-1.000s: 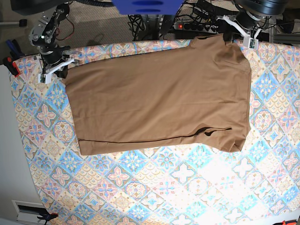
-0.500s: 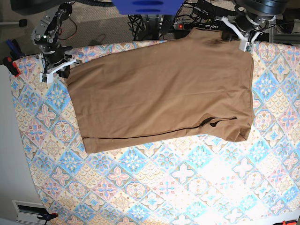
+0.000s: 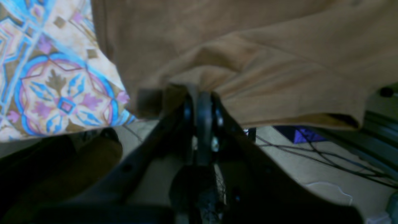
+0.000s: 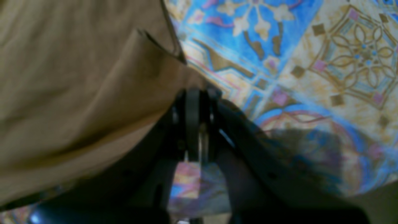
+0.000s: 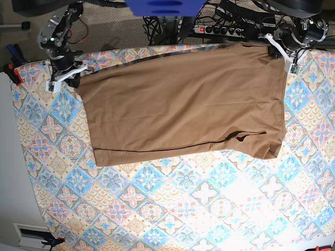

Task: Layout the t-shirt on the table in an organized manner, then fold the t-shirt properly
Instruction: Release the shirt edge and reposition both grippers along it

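Note:
The tan-brown t-shirt [image 5: 183, 104] lies spread flat across the far half of the table [image 5: 209, 209], with one sleeve folded in at its near right. My left gripper [image 5: 281, 52] is at the shirt's far right corner. In the left wrist view it [image 3: 200, 93] is shut on bunched fabric of the t-shirt [image 3: 248, 56], beyond the table's edge [image 3: 56, 87]. My right gripper [image 5: 69, 76] is at the far left corner. In the right wrist view it [image 4: 194, 93] is shut on the hem of the t-shirt [image 4: 77, 77] well above the table [image 4: 311, 62].
A power strip [image 5: 225, 30] and cables lie on the floor behind the table's far edge. A blue object [image 5: 162, 6] hangs over the top middle. Clamps [image 5: 13, 73] sit at the table's left edge.
Both grippers kept their hold. The left gripper has moved right and slightly nearer, pulling the shirt's far edge taut. The whole shirt has slid a little to the right.

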You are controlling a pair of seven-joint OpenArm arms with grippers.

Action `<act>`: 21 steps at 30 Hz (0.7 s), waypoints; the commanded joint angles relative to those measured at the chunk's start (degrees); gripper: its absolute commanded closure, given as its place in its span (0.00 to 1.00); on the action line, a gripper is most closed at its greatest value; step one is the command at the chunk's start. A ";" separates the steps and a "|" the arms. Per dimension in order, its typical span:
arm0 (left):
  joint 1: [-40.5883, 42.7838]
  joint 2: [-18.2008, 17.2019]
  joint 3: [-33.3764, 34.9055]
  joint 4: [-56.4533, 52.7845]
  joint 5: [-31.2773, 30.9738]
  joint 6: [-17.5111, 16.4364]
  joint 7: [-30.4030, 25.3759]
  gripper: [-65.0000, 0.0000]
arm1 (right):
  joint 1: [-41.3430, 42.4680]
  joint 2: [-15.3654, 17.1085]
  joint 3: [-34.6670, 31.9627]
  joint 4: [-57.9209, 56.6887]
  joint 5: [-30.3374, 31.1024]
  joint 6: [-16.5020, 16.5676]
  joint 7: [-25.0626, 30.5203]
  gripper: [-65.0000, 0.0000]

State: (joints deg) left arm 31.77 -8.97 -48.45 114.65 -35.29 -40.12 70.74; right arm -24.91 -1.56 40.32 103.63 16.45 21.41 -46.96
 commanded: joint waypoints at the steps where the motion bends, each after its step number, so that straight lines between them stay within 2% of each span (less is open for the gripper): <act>1: 0.36 -0.74 -0.48 0.91 0.08 0.12 -0.37 1.00 | -0.54 0.38 0.34 2.34 0.56 0.00 1.38 1.00; 11: 0.27 -0.74 -0.48 0.91 0.17 0.12 -0.37 1.00 | -4.24 -5.16 2.19 3.22 0.56 0.00 1.38 1.00; 21: -1.22 -2.15 -0.30 0.91 0.43 0.12 -0.28 1.00 | -6.00 -6.22 4.65 3.31 0.56 0.17 1.55 1.00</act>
State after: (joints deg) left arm 30.65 -10.46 -48.45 114.65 -34.48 -40.12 71.13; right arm -31.14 -8.29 44.69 105.93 16.25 21.41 -47.09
